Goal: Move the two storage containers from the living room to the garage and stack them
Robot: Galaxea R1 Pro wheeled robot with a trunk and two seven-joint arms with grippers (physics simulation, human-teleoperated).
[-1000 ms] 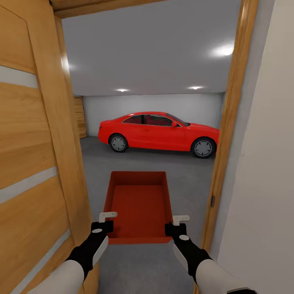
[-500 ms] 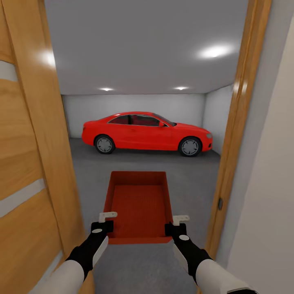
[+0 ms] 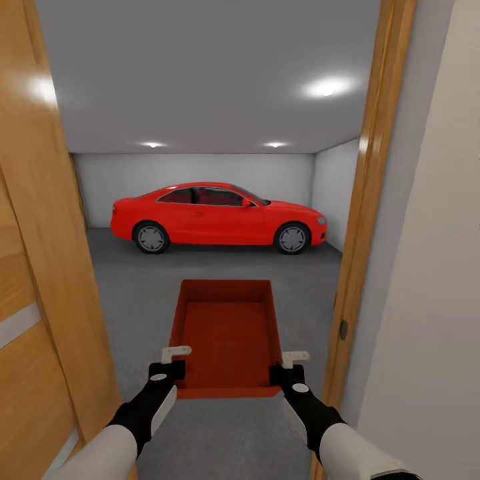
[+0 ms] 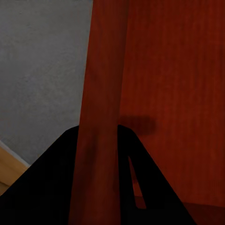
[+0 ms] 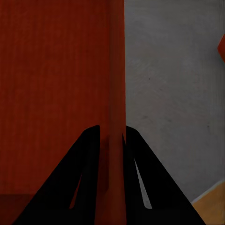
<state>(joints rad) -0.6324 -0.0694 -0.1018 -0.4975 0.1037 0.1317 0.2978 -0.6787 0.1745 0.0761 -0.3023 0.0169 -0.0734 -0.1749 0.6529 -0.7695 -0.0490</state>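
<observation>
Left gripper [image 3: 175,361], right gripper [image 3: 285,365] clamp side walls of ribbed, tapered orange-red container [image 3: 228,333].

Doorway passage narrow: open wooden door [image 3: 40,267] close on the left, door frame [image 3: 363,220] and white wall [image 3: 427,300] close on the right. Open grey garage floor [image 3: 133,293] ahead of the carried container [image 3: 227,333]. Red car [image 3: 217,217] parked across the far end, blocking that wall.
</observation>
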